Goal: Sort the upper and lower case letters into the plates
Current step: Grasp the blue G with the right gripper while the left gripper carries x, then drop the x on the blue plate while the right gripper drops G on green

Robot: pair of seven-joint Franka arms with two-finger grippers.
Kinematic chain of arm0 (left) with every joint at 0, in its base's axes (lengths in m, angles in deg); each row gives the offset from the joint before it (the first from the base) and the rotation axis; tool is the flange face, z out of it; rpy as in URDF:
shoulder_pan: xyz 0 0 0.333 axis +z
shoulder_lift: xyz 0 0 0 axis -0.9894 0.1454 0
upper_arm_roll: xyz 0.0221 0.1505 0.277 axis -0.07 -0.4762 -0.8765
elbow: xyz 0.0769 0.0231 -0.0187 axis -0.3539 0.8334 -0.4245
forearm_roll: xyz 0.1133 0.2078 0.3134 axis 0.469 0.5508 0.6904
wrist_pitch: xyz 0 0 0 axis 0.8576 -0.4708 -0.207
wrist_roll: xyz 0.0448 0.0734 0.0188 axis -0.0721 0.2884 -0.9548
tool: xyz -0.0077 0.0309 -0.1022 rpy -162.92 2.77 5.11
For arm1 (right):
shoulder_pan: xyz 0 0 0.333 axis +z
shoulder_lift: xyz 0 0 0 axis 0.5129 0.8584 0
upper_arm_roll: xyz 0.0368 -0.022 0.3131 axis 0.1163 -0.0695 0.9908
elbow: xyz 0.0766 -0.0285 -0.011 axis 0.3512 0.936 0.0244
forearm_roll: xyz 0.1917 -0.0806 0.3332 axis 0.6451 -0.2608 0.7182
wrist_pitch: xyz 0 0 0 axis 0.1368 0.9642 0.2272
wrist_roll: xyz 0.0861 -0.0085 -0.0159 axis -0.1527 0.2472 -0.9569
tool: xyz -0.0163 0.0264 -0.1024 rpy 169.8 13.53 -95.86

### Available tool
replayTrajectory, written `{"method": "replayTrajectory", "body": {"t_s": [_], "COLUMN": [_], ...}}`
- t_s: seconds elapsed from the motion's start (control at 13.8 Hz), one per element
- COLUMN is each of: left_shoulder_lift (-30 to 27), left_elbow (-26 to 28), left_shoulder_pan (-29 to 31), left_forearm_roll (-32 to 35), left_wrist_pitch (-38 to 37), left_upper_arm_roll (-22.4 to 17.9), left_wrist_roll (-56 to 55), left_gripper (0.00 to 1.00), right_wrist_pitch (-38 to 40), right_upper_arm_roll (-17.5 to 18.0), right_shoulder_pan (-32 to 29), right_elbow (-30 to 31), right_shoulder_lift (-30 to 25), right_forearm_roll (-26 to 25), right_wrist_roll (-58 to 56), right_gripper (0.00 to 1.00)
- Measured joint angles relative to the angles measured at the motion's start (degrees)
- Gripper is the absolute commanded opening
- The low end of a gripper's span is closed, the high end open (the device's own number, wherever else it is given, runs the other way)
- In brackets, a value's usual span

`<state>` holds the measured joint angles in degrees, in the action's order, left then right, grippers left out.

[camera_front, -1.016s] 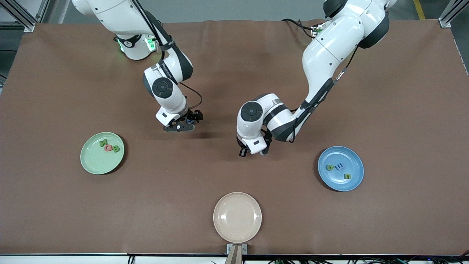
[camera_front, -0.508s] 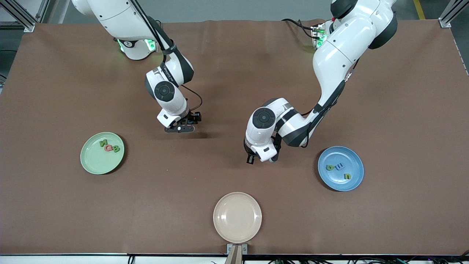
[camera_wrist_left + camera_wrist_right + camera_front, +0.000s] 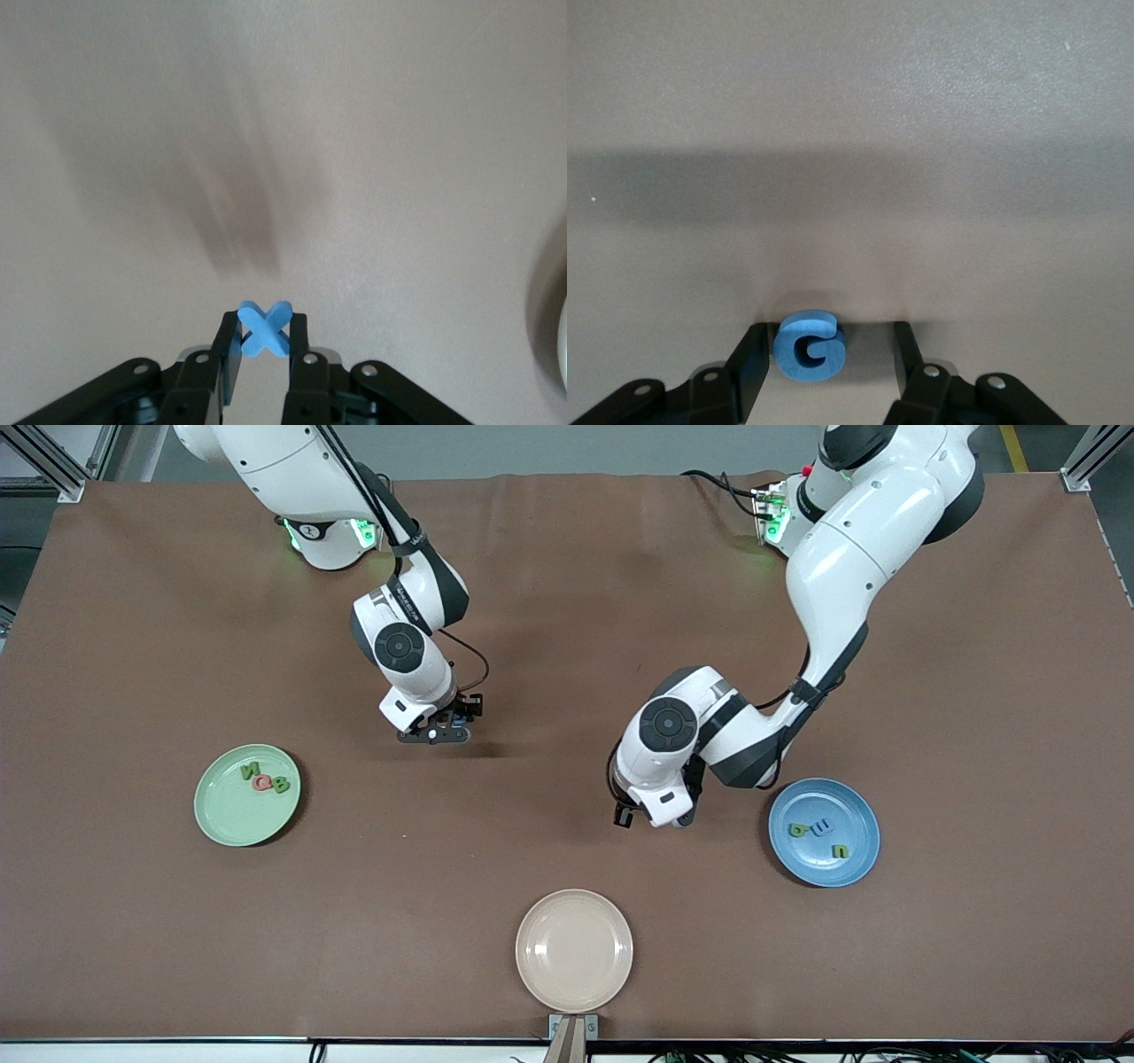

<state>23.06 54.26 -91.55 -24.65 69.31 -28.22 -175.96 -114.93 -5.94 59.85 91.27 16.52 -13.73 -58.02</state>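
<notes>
The left gripper's two black fingers are clamped on a small chunky blue X-shaped letter piece, which sits upright between the pads, held in the air over bare brown table near the medium blue round plate. The left arm reaches down from its base with its wrist bent toward the table, and in the front view its black fingers show below its white wrist but the X is hard to make out. The right gripper's black fingers stand apart around a small chunky blue G-shaped letter piece; one finger is close against the G and the other is clear of it, and the G looks to rest on the table. In the front view the right gripper is low at mid-table and the G is hard to make out beneath it. The pale green round plate holds two green letters and one pinkish red letter. The blue plate holds two green letters and one blue letter. A beige cream round plate lies nearest the front camera.
</notes>
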Motion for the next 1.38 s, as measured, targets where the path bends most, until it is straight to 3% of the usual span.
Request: {"method": "replayTrajectory", "body": {"t_s": [0.29,0.8,1.23,1.38], "left_shoulder_lift": [-0.01,-2.13,-3.93,-3.94], "left_elbow": [0.01,-0.14,-0.12,-0.08], "left_shoulder_pan": [0.44,7.75,15.30,18.48], "left_forearm_roll": [0.05,0.08,0.08,0.08], "left_wrist_pitch": [-3.84,-10.62,-17.73,-19.31], "left_upper_arm_roll": [0.02,0.41,0.74,0.78], "left_wrist_roll": [6.16,22.59,39.15,45.00], "left_gripper": [0.00,0.00,0.01,0.05], "right_wrist_pitch": [-0.03,-0.41,0.60,6.35], "right_upper_arm_roll": [0.00,0.00,-0.59,-1.38], "right_shoulder_pan": [0.00,0.01,-0.13,-2.08], "right_elbow": [-0.04,-0.15,-1.68,-4.66], "right_shoulder_lift": [-0.04,-0.26,-0.34,-1.47], "right_forearm_roll": [0.01,0.02,0.02,0.01], "right_wrist_roll": [0.06,0.15,0.14,-0.87], "right_gripper": [0.51,0.19,0.18,0.18]}}
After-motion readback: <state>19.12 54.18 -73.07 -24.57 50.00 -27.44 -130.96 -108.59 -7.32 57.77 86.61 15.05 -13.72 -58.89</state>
